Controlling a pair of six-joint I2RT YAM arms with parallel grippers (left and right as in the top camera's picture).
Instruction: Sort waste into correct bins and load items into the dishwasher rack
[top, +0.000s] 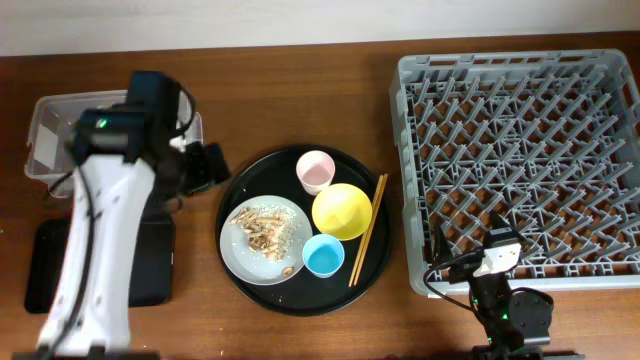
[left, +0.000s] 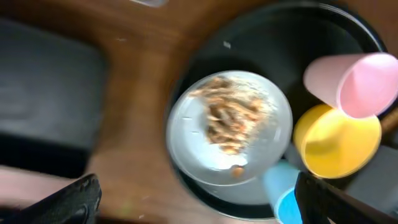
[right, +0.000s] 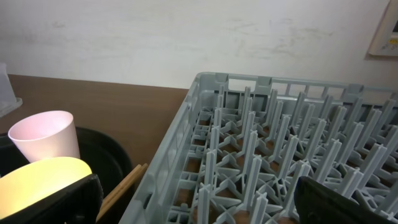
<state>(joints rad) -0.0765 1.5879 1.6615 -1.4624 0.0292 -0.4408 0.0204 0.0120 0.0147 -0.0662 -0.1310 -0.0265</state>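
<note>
A grey-white plate (top: 240, 255) with beige food scraps (top: 262, 228) lies on the round black tray, with a pink cup (top: 315, 172), a yellow bowl (top: 342, 211), a light-blue cup (top: 323, 256) and chopsticks (top: 367, 230). My left gripper (top: 205, 168) hovers at that tray's left edge, open and empty. In the left wrist view its fingers (left: 199, 208) frame the plate (left: 186, 134) and scraps (left: 230, 115). My right gripper (top: 497, 252) is open and empty over the grey dishwasher rack's (top: 520, 160) front-left corner (right: 199, 211). The tissue is partly in view in the clear tub.
A clear tub (top: 45, 130) stands at the back left, partly under my left arm. A shallow black tray (top: 150, 265) lies in front of it. The round black tray (top: 240, 190) sits mid-table, close to the rack's left wall (right: 180, 130).
</note>
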